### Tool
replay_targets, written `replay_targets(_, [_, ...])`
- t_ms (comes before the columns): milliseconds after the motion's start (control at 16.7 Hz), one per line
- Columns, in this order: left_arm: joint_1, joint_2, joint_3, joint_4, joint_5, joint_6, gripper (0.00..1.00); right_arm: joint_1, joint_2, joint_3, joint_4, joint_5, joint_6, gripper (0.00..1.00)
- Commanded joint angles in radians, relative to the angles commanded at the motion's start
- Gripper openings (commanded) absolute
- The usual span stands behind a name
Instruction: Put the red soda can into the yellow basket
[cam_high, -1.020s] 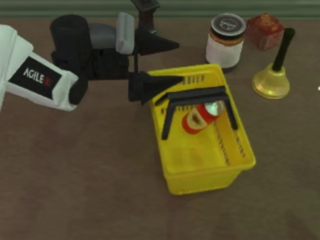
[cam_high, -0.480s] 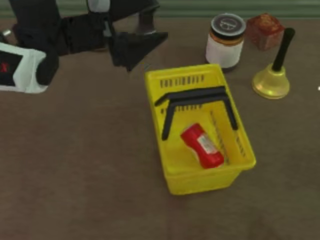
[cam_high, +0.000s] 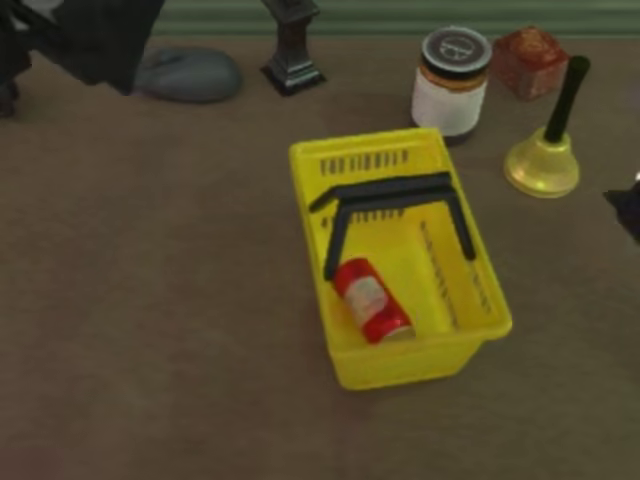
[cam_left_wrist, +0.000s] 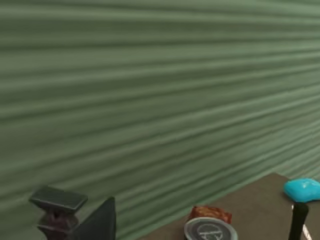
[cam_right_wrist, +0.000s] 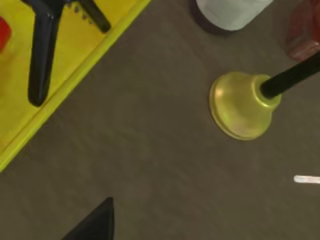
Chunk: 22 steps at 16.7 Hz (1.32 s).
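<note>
Left hand (cam_high: 85, 45): at the table's far left corner, grip state not discernible; right hand (cam_high: 625, 208) idle at the right edge. Red soda can (cam_high: 371, 300): on its side inside the yellow basket (cam_high: 400, 145), well apart from both hands. Placement judged complete; retreat well by staying above the grey mouse (cam_high: 188, 73), dark stand (cam_high: 292, 52), jar (cam_high: 451, 82), bell (cam_high: 545, 150).

Red soda can (cam_high: 371, 300); yellow basket (cam_high: 400, 365), black handle (cam_high: 390, 192)

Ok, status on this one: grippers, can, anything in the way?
Left gripper up at the table's far left corner, holding nothing. Right arm parked at the right edge. Red soda can lying on its side inside the yellow basket. Nothing in the way.
</note>
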Motion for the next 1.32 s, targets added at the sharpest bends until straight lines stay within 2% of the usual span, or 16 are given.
replay_targets(360, [0.076,-0.688,-0.416,-0.305,-0.357,0.019,1.00,0.168,0.646,0.650,-0.423,0.009,-0.285,1.00])
replay_targets(540, [0.099,-0.960,-0.591,-0.417,-0.497,0.052,1.00,0.239,0.907,0.913,-0.591,0.010,-0.400,1.00])
replay_targets(660, [0.109,-1.090,-0.681,-0.469,-0.569,0.076,1.00,0.277,1.038,1.044,-0.678,0.009,-0.459,1.00])
replay_targets(780, [0.116,-1.178,-0.746,-0.504,-0.623,0.096,1.00,0.305,1.128,1.133,-0.740,0.008,-0.502,1.00])
replay_targets(900, [0.119,-1.224,-0.783,-0.523,-0.653,0.109,1.00,0.321,1.175,1.181,-0.774,0.007,-0.526,1.00])
replay_targets(1320, [0.119,-1.232,-0.789,-0.526,-0.658,0.111,1.00,0.321,1.180,1.170,-0.765,0.006,-0.531,1.00])
